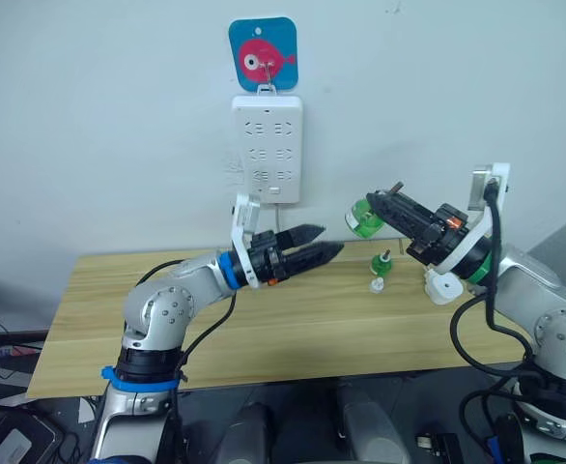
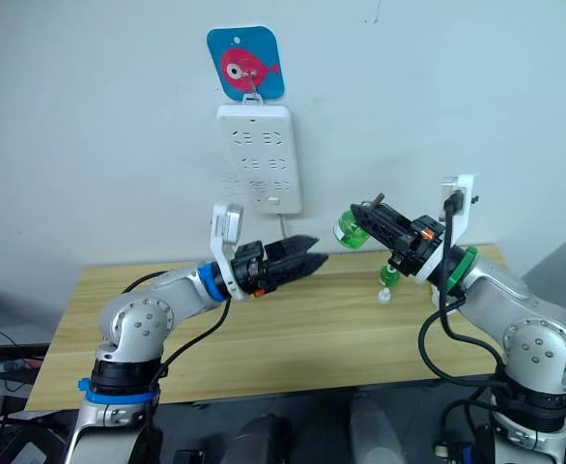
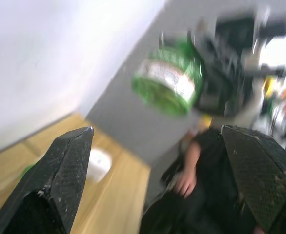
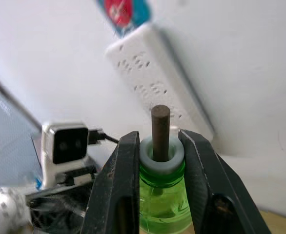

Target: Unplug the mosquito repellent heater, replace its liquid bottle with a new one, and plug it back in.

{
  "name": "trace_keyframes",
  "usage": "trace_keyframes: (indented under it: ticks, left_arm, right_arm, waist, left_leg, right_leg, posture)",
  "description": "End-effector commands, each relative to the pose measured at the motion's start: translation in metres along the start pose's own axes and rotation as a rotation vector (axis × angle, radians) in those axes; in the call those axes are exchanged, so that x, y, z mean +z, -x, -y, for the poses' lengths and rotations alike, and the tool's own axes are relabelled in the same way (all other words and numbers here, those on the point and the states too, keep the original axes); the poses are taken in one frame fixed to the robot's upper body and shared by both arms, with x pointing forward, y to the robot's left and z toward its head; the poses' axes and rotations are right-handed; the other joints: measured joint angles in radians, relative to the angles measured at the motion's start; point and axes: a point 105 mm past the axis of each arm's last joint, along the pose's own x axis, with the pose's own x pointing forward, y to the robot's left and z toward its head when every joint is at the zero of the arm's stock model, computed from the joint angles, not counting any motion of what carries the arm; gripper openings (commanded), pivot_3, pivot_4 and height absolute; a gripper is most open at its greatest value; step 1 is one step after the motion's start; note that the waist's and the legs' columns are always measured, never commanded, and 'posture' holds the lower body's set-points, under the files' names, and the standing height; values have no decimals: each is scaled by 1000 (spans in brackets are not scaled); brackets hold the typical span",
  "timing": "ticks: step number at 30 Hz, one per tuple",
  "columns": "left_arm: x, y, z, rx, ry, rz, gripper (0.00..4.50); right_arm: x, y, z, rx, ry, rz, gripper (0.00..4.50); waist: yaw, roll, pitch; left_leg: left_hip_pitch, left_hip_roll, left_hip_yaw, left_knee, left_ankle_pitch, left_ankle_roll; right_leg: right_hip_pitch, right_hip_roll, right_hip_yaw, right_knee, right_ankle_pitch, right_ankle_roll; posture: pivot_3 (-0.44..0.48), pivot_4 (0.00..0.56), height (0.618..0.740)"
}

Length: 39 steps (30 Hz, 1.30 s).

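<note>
My right gripper (image 1: pixel 372 207) is shut on a green liquid bottle (image 1: pixel 364 220), held in the air to the right of the power strip. In the right wrist view its fingers (image 4: pixel 118 185) clamp the bottle's white neck (image 4: pixel 161 157), and the dark wick stands up between them. My left gripper (image 1: pixel 329 241) is open above the table's middle, pointing at the bottle and a short way from it, with the bottle (image 3: pixel 168 80) seen ahead of its fingers. A white rounded piece (image 1: pixel 441 287), apparently the mosquito repellent heater, lies on the table under my right wrist.
A white power strip (image 1: pixel 267 145) hangs on the wall under a blue fish sticker (image 1: pixel 262 55), with no plug in its sockets. A small green piece (image 1: pixel 382 261) and a white cap (image 1: pixel 377 285) stand on the wooden table (image 1: pixel 264 329). A seated person in black (image 3: pixel 201 165) is beyond the table.
</note>
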Motion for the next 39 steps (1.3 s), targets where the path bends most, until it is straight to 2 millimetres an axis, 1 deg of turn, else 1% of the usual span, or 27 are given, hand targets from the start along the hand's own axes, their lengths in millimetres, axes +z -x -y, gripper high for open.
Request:
trace_keyframes:
  ticks: [1,4,6,8,12,19,22,24,32,36,39]
  left_arm:
    - [18,-8,16,-58,72,71,4420]
    - [24,-15,23,-93,144,99,4420]
    - [22,-18,24,-97,178,96,4420]
    - [21,-21,24,-96,207,103,4420]
    - [27,-30,29,-113,261,155,4420]
    - [33,-38,36,-143,305,185,4420]
    - [32,-39,39,-155,312,175,4420]
    - [27,-38,41,-166,320,150,4420]
    - [16,-34,34,-146,355,116,4420]
    - [16,-34,34,-145,367,127,4420]
    - [21,-37,33,-147,370,152,4420]
  right_arm:
    - [14,1,-14,19,-114,102,837]
    - [17,-1,-19,21,-214,142,837]
    - [20,-3,-24,35,-269,161,837]
    - [21,-4,-27,40,-299,164,837]
    - [21,-3,-27,36,-352,174,837]
    - [12,0,-24,34,-367,157,837]
    - [10,0,-24,35,-366,155,837]
    - [10,0,-24,37,-365,157,837]
    - [17,-5,-31,46,-370,176,837]
    - [18,-8,-34,48,-378,180,837]
    - [16,-9,-35,49,-382,175,837]
  waist:
    - [-1,0,-2]
    - [-2,0,-9]
    - [-3,0,-13]
    - [-4,0,-14]
    - [-3,0,-15]
    - [-2,0,-16]
    - [-2,0,-17]
    - [-2,0,-17]
    - [-2,0,-17]
    - [-2,0,-17]
    - [-2,0,-17]
  left_leg:
    - [0,0,0,0,0,0]
    - [0,0,1,0,0,0]
    - [0,0,1,0,0,0]
    - [1,0,2,0,0,0]
    - [1,-1,2,0,0,0]
    - [1,-1,3,0,0,0]
    - [1,-1,3,0,0,0]
    - [1,-1,4,0,0,0]
    - [1,-1,4,0,0,0]
    - [1,-1,4,0,0,0]
    - [1,-1,4,0,0,0]
  right_leg:
    - [0,0,0,0,0,0]
    - [0,1,0,0,0,0]
    - [0,2,0,0,0,0]
    - [0,3,1,0,0,0]
    - [1,4,1,0,0,0]
    - [1,5,2,-1,0,0]
    - [1,5,1,-1,0,0]
    - [1,5,1,-1,0,0]
    - [1,5,1,-1,0,0]
    - [1,5,2,-1,0,0]
    - [1,5,2,-1,0,0]
  posture:
    - [-195,150,740]
    - [-195,150,740]
    - [-200,145,740]
    - [-200,145,740]
    - [-200,144,740]
    - [-198,145,740]
    - [-199,146,740]
    - [-199,146,740]
    - [-199,146,740]
    - [-202,144,740]
    - [-202,144,740]
